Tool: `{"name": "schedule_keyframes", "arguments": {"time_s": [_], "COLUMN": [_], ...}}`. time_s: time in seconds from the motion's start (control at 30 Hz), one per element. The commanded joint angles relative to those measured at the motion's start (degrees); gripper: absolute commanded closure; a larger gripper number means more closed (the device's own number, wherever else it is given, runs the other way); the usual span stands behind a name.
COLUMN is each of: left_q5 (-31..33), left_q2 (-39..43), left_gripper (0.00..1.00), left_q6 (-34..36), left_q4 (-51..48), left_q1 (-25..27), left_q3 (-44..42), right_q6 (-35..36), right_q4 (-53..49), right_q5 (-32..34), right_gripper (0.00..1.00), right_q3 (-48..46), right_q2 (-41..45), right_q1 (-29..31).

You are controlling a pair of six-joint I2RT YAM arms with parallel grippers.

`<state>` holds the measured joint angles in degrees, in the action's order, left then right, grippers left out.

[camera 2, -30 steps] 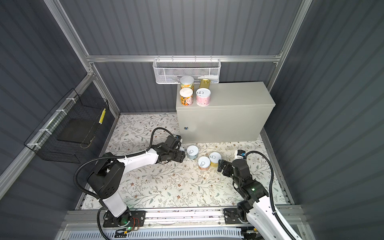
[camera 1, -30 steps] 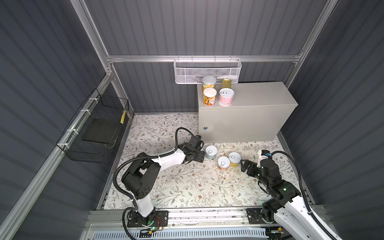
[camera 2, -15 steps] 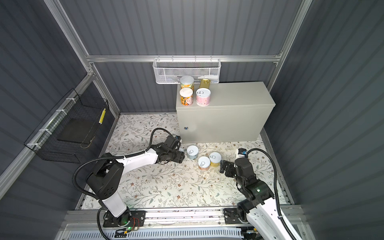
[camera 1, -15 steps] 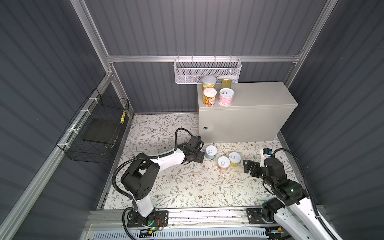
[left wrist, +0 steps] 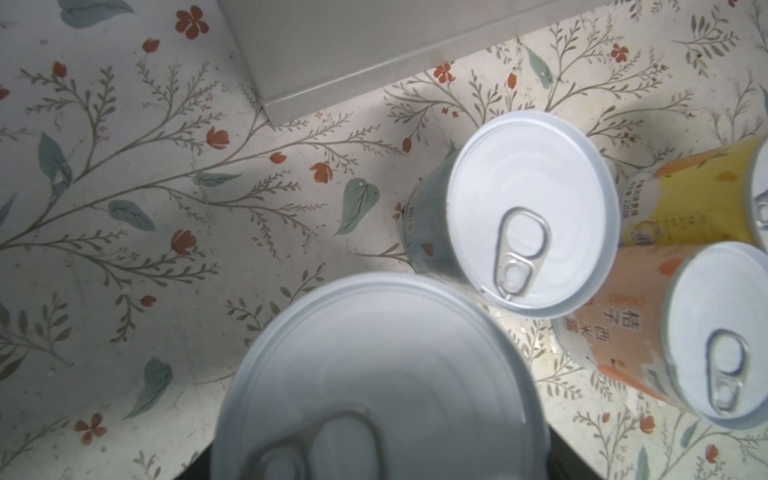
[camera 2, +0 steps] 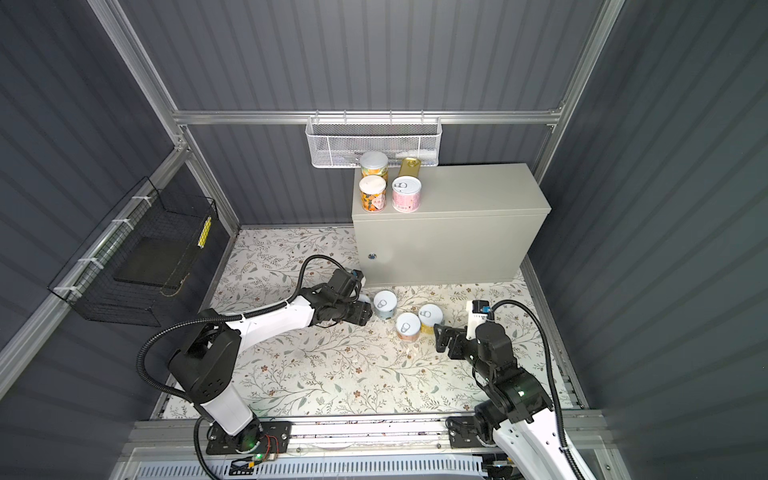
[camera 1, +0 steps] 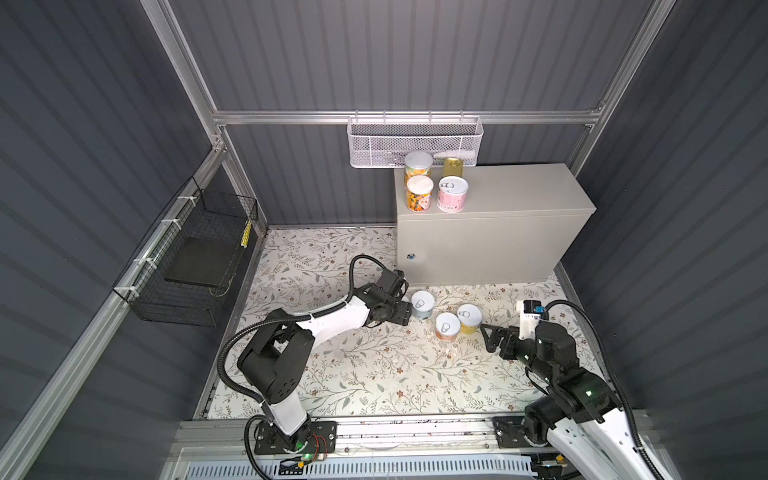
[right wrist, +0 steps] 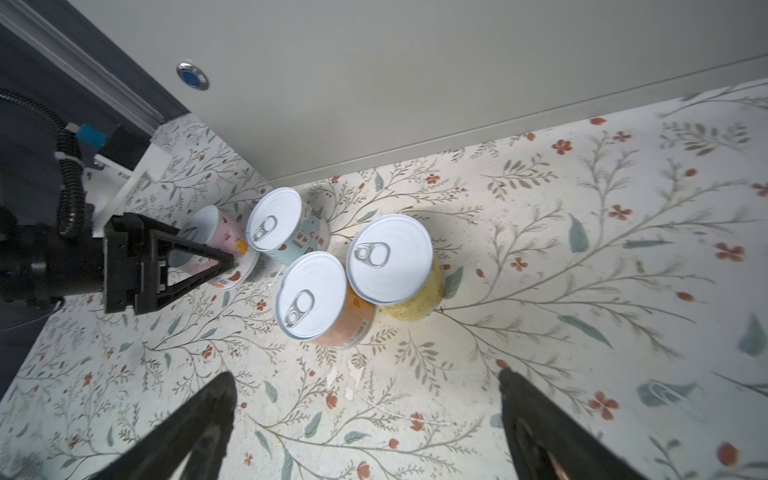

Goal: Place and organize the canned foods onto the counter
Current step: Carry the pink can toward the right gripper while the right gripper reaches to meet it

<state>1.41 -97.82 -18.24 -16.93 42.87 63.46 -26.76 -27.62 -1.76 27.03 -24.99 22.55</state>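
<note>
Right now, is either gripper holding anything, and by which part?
The left gripper grips the pink can across its side wall. The right gripper is open and empty.

Glossy metal-lidded can (left wrist: pixel 374 365), matt counter (camera 1: pixel 511 191)

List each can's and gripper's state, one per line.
left gripper, shut on held pink can
right gripper, open, empty
held pink can, gripped
blue-grey can, upright on floor
peach can, upright on floor
yellow can, upright on floor
front orange can, upright on counter
back orange can, upright on counter
counter pink can, upright on counter
gold tin, on counter
</note>
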Motion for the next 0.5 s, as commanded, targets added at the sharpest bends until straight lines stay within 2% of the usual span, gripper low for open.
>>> {"name": "schedule_keyframes", "arguments": {"time_s": [0.0,0.47], "left_q5": [-0.7,-2.9], "left_q2": [1.9,5.8], "left_gripper": [0.51,0.55], "left_q6": [-0.9,-5.7], "left_q4": [-0.9,-1.2], "left_q1": [1.9,2.9], "left_q3": [4.4,4.4], "right_q6": [0.0,0.9], "right_q4": [5.0,18.4], "right_q5": [-6.4,-6.7], "right_gripper": [0.01,0.01], "right_q3": [1.1,-2.7], "right_q2": [-2.6,-6.8], "right_q1": [1.3,12.0]}}
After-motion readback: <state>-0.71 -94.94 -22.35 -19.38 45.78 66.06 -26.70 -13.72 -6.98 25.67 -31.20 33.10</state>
